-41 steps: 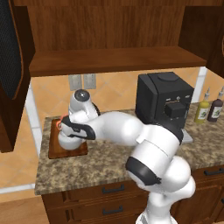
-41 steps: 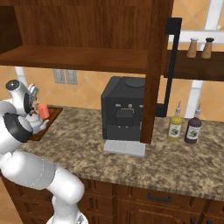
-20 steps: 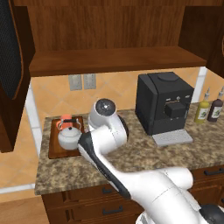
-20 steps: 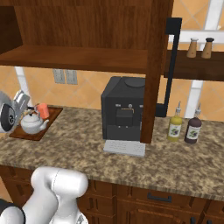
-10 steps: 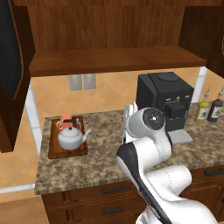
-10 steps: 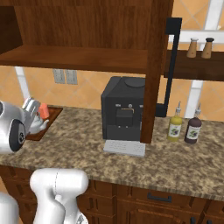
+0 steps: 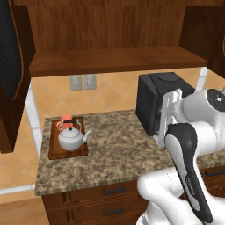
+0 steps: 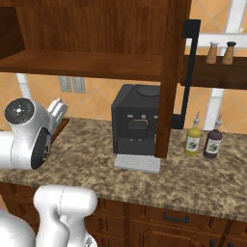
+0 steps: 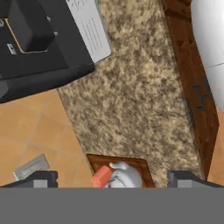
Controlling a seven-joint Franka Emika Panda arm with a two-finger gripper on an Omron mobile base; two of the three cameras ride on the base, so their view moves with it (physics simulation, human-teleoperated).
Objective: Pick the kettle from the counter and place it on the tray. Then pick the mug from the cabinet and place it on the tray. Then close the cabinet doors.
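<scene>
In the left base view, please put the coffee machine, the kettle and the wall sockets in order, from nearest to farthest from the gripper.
Measured from the gripper:
1. Coffee machine, directly beside and behind the gripper, at the right.
2. Wall sockets, on the tiled wall, toward the left.
3. Kettle, on the tray at the counter's far left end.

A black coffee machine point(image 8: 137, 120) stands against the tiled wall. Right of it stand a yellow bottle point(image 8: 193, 140) and a dark bottle point(image 8: 212, 142); two shakers point(image 8: 219, 52) sit on a shelf above

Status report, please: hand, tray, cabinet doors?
Hand open, empty. Kettle and mug on the tray. Cabinet doors open. Nothing blocking.
</scene>
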